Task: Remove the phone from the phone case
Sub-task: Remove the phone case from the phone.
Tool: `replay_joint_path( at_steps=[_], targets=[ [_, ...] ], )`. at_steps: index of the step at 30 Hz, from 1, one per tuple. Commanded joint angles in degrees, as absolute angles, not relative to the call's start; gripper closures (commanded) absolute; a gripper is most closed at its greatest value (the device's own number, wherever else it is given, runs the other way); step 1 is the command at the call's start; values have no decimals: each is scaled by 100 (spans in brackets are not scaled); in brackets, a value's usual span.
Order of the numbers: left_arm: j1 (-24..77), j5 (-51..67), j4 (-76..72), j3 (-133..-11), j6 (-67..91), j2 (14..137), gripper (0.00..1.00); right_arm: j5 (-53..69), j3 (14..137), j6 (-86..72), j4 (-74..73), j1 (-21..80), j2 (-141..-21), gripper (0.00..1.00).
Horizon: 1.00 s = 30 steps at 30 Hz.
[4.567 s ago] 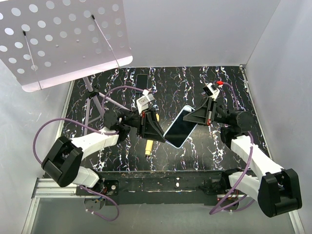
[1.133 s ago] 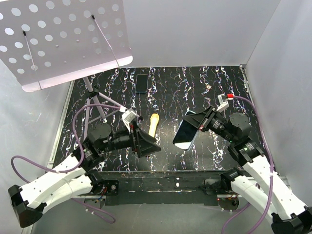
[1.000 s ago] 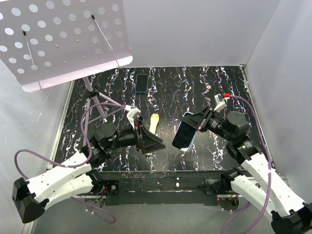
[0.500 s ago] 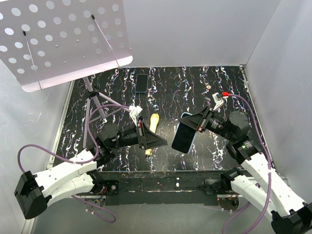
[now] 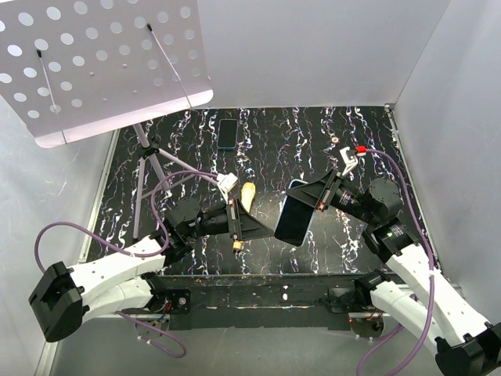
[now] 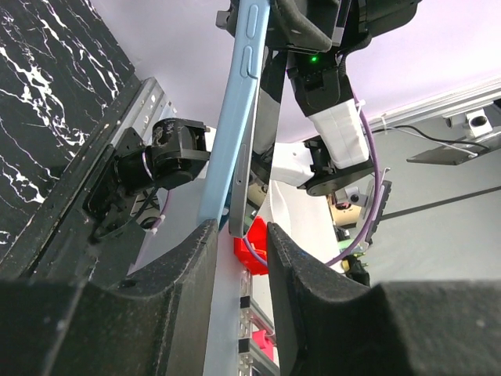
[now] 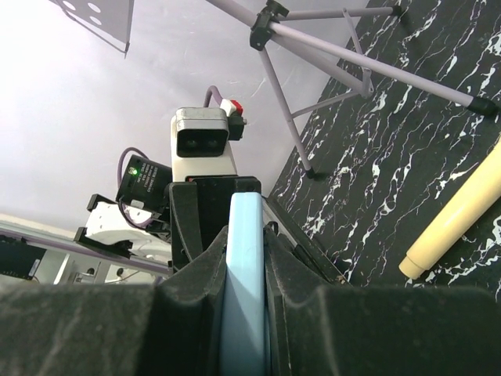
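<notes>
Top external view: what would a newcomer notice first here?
The phone, in a light blue case, hangs in mid-air at centre, above the black marbled table. The right gripper clamps one end of it, and the left gripper has its fingertips close to the opposite end. A big perforated music stand fills the upper left.

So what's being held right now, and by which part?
The right claw clamps the cased phone by its far end. The left claw is just reaching its near end; it does not grip yet.
</notes>
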State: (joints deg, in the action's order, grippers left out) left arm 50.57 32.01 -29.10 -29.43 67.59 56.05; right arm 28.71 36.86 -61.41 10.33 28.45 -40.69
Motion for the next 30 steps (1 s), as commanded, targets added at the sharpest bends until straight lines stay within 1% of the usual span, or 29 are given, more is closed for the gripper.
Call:
replay_joint_path(
  at_steps=[1, 20, 25, 30],
  targets=[
    [5124, 3270, -3085, -2971, 6785, 5625, 70, 2971, 3744, -6328, 1696, 2812, -4034, 99],
    [5431, 3305, -3972, -3225, 7215, 6240, 76, 2804, 3568, -6065, 1600, 2926, -4166, 99],
    [5493, 3445, -4525, -3357, 7619, 6547, 80, 2628, 3559, -5819, 1416, 3015, -4210, 99],
    [5528, 3437, -4851, -3366, 7796, 6680, 82, 2566, 3551, -5731, 1353, 3041, -4227, 99]
  ],
)
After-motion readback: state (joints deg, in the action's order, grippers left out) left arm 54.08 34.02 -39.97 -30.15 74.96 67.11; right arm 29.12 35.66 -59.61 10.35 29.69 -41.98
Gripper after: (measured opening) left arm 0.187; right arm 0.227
